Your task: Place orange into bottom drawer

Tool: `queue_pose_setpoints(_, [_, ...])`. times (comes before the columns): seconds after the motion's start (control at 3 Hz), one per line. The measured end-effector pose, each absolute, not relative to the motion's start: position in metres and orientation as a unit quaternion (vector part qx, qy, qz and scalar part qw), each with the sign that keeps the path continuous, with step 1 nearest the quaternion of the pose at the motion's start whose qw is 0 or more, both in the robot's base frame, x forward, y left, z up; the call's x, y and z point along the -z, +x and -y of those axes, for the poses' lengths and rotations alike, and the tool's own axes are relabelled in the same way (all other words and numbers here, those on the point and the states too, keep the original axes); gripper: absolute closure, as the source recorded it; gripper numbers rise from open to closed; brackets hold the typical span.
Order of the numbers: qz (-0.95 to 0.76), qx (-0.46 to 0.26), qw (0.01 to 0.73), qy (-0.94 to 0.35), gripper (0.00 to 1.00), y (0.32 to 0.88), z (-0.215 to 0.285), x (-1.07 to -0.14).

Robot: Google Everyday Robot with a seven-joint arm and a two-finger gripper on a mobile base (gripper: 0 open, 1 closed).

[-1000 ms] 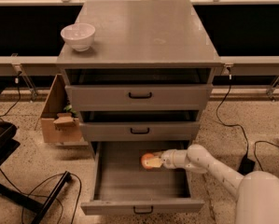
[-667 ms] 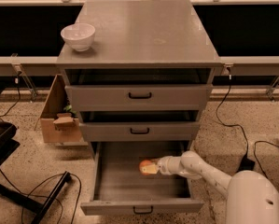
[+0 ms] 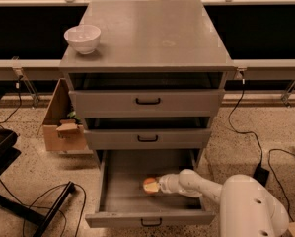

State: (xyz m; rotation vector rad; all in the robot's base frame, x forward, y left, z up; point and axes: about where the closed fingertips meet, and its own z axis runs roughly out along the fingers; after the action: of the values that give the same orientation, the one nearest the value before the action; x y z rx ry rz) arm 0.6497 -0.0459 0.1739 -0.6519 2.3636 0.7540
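The bottom drawer (image 3: 118,201) is pulled out of the grey cabinet, its front with a small black handle near the lower edge of the view. The orange (image 3: 149,185) is low inside this drawer, near the middle of its floor. My gripper (image 3: 156,185) reaches in from the right at the end of the white arm and is shut on the orange. I cannot tell if the orange touches the drawer floor.
A white bowl (image 3: 82,37) stands on the cabinet top at the left. The two upper drawers (image 3: 147,101) are partly open. An open cardboard box (image 3: 63,127) sits left of the cabinet. Cables (image 3: 48,201) and a black chair base lie on the floor at left, more cables at right.
My gripper has carried the orange lower into the bottom drawer and a little toward its front. The arm has bent further down into the drawer.
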Motion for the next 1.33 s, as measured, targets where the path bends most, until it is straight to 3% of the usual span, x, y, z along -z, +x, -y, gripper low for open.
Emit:
queue_pose_setpoints(0.33, [-0.896, -0.260, 0.270, -0.239, 1.00, 0.6460, 0.0357, -0.1516])
queue_pose_setpoints(0.67, [-0.897, -0.257, 0.270, -0.239, 0.82, 0.6474, 0.0350, -0.1500])
queue_pose_setpoints(1.33, [-0.897, -0.257, 0.270, -0.239, 0.35, 0.6473, 0.0349, -0.1499])
